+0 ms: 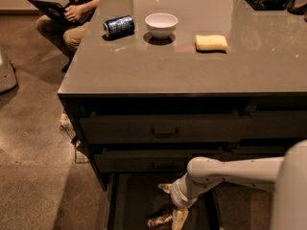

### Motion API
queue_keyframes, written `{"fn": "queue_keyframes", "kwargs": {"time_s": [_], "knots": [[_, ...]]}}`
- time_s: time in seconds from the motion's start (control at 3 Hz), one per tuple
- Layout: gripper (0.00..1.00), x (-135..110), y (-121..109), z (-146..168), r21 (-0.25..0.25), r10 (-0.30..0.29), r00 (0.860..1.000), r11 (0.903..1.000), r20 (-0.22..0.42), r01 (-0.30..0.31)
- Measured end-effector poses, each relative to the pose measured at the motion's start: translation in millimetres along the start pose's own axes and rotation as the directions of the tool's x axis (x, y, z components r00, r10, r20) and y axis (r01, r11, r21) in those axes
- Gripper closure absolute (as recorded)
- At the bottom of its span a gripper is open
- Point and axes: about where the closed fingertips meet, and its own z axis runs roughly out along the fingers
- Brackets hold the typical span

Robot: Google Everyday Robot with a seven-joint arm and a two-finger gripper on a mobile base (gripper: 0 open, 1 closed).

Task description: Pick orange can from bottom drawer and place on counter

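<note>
One orange can [159,220] beside claw [178,215], bottom drawer [128,200]

Counter [192,71]: smooth, glossy grey-brown top. Bowl [161,24]: glossy white. Sponge [211,42]: matt yellow, porous-looking. Dark blue can [119,25]: shiny metal. Orange can [159,220]: dull metallic sheen. Claw [173,218], lower centre, in the matt dark bottom drawer [128,198]: pale, smooth plastic-like shell.

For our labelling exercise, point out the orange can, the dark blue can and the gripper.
orange can [158,220]: camera view, its side.
dark blue can [118,25]: camera view, its label.
gripper [176,217]: camera view, its tip, down in the bottom drawer [133,200].
</note>
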Motion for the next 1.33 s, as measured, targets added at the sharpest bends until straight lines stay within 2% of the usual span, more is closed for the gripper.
{"fn": "queue_keyframes", "kwargs": {"time_s": [0.33,0.67,1.0,1.33], "knots": [[0.0,37.7,-5.4,39.3,-0.023,-0.032,0.997,0.9993,-0.065,0.031],[0.0,62.4,-8.6,76.4,-0.025,-0.069,0.994,0.9974,-0.089,0.067],[0.0,80.7,-11.5,116.0,0.008,-0.097,0.993,0.9952,-0.07,0.097],[0.0,80.7,-11.5,116.1,0.008,-0.097,0.993,0.9952,-0.07,0.097]]}}
